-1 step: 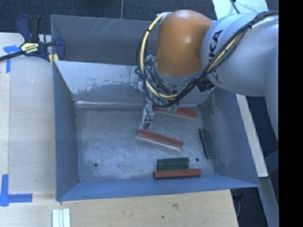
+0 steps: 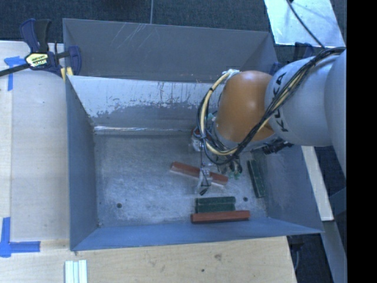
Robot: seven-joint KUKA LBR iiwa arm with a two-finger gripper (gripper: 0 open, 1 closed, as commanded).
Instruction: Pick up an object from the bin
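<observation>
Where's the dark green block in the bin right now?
Camera view: the dark green block lies on the bin floor right of centre, close to the near wall, right beside the red-brown bar and just in front of the gripper.

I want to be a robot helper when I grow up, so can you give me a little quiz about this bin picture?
1. True or false: the pincer hangs over the far left corner of the bin.
2. Which thing lies nearest the pincer? A) the reddish-brown stick B) a yellow ball C) a blue cup
3. What colour is the block beside the long red bar at the near wall?
Key: 1 false; 2 A; 3 dark green.
</observation>
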